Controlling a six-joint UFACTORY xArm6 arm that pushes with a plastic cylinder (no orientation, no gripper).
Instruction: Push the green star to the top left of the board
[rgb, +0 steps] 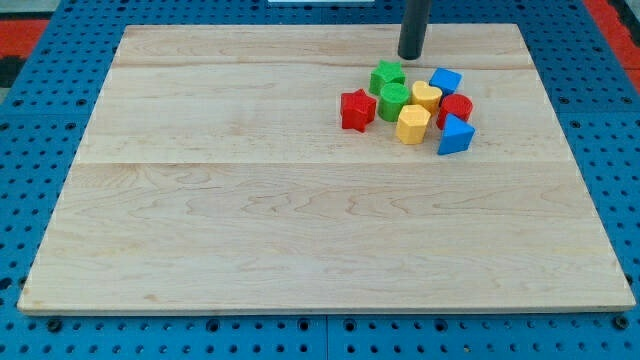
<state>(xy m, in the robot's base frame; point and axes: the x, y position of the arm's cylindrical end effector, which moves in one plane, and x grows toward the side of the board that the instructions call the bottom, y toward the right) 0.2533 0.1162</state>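
The green star (387, 76) lies at the top left of a tight cluster of blocks in the board's upper right part. My tip (410, 57) stands just above and to the right of the green star, close to it; I cannot tell whether they touch. A rounder green block (394, 101) sits directly below the star and touches it. The light wooden board (200, 200) stretches far to the view's left of the cluster.
In the cluster are a red star (356, 110) at the left, a yellow heart (426, 96), a yellow hexagon (412, 124), a blue cube (445, 80), a red round block (456, 108) and a blue triangle (455, 135). A blue perforated table (20, 150) surrounds the board.
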